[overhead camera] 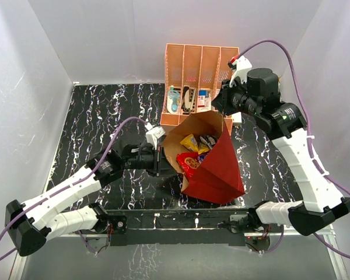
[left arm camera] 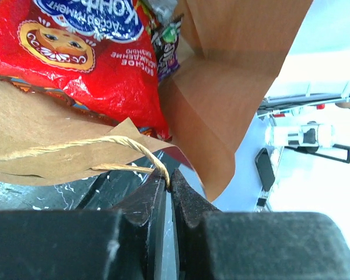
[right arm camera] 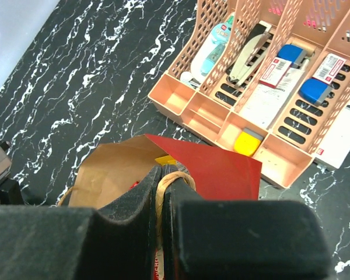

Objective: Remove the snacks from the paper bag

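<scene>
The paper bag (overhead camera: 219, 166), red outside and brown inside, stands mid-table with its mouth pulled wide. Inside show a red cookie bag (overhead camera: 188, 164), a yellow packet (overhead camera: 190, 142) and dark packets (overhead camera: 208, 140). My left gripper (overhead camera: 160, 158) is shut on the bag's near twine handle (left arm camera: 137, 146) at the left rim. The cookie bag (left arm camera: 87, 52) and a purple packet (left arm camera: 170, 55) show in the upper left of the left wrist view. My right gripper (overhead camera: 226, 109) is shut on the far twine handle (right arm camera: 174, 178) and holds it up above the bag (right arm camera: 216, 169).
A peach slotted rack (overhead camera: 193, 81) with small blue and white items stands right behind the bag, close to the right gripper; it also shows in the right wrist view (right arm camera: 268, 87). White walls enclose the black marbled table (overhead camera: 99, 116).
</scene>
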